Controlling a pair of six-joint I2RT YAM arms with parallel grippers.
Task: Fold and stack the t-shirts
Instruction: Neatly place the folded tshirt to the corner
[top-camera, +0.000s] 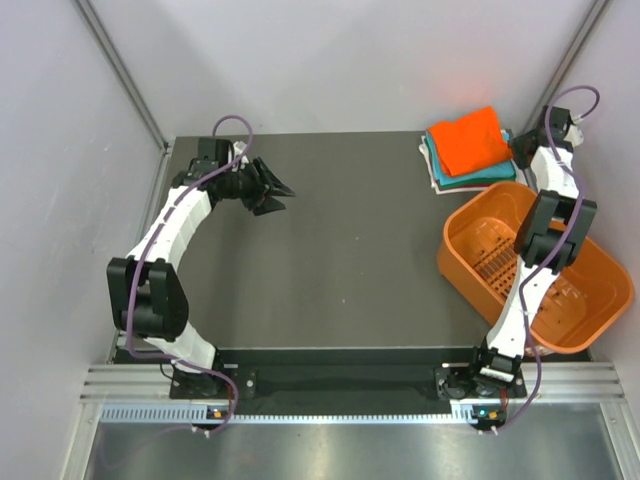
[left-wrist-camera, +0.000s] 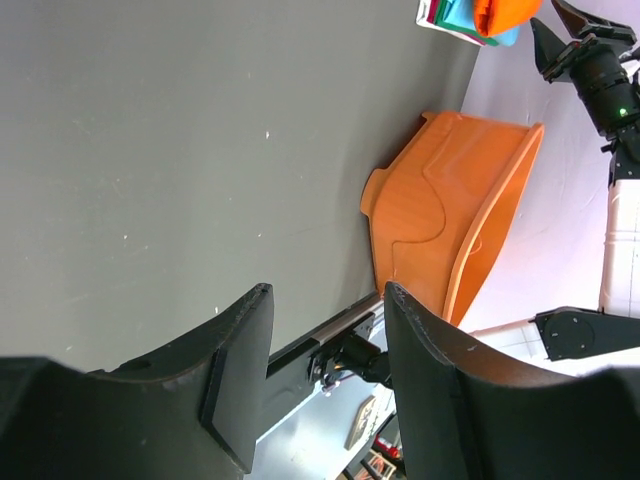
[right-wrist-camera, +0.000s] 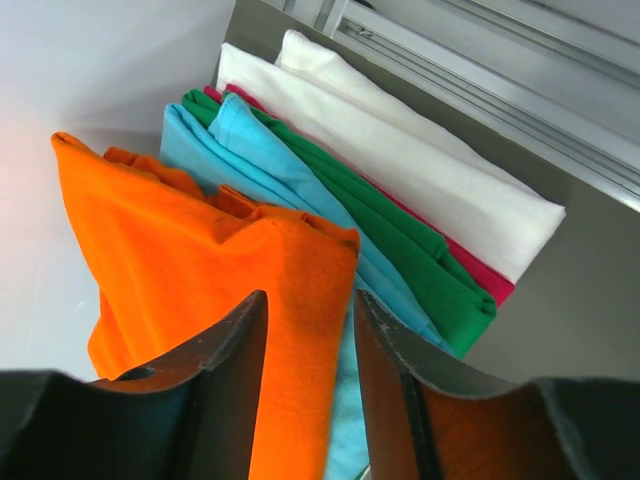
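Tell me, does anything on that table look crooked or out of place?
Yes. The orange t-shirt at the far right corner lies turned at an angle to the folded shirts beneath it, whose edges fan out unevenly. The orange basket seems to overhang the table's right edge.

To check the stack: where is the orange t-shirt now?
In the top view, the orange t-shirt tops the folded pile at the table's far right corner, beyond the basket.

Folded t-shirts (top-camera: 468, 148) stacked in the far-right corner, orange topmost.
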